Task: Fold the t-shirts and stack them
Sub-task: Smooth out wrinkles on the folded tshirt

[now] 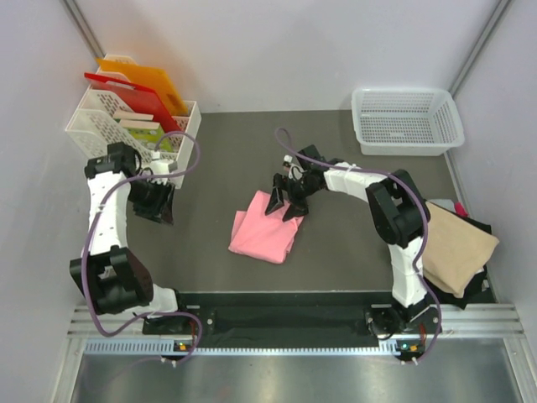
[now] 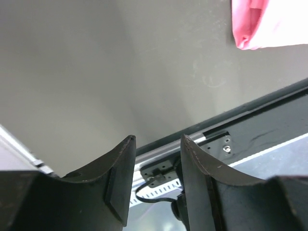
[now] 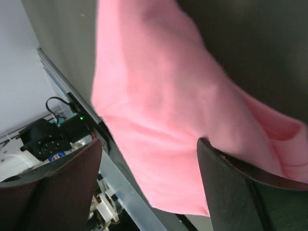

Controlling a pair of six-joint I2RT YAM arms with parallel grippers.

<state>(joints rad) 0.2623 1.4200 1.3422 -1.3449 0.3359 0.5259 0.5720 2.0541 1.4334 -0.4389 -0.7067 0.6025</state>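
Observation:
A salmon-pink t-shirt [image 1: 264, 231] lies folded on the dark table [image 1: 226, 159] at the centre. My right gripper [image 1: 285, 207] hovers over its far edge, open. In the right wrist view the pink cloth [image 3: 159, 96] fills the space beyond the gripper [image 3: 149, 142]; one fingertip [image 3: 211, 154] sits against the cloth and nothing is pinched. My left gripper [image 1: 155, 206] hangs over bare table at the left, open and empty [image 2: 159, 139]; a corner of the pink shirt [image 2: 269, 24] shows at its view's top right. A tan t-shirt [image 1: 453, 248] lies at the right edge on top of dark and red cloth [image 1: 470, 220].
A white mesh basket [image 1: 407, 120] stands at the back right. Another white basket [image 1: 126, 130] at the back left holds orange and red boards, close behind my left arm. The black rail [image 1: 285, 315] runs along the near edge.

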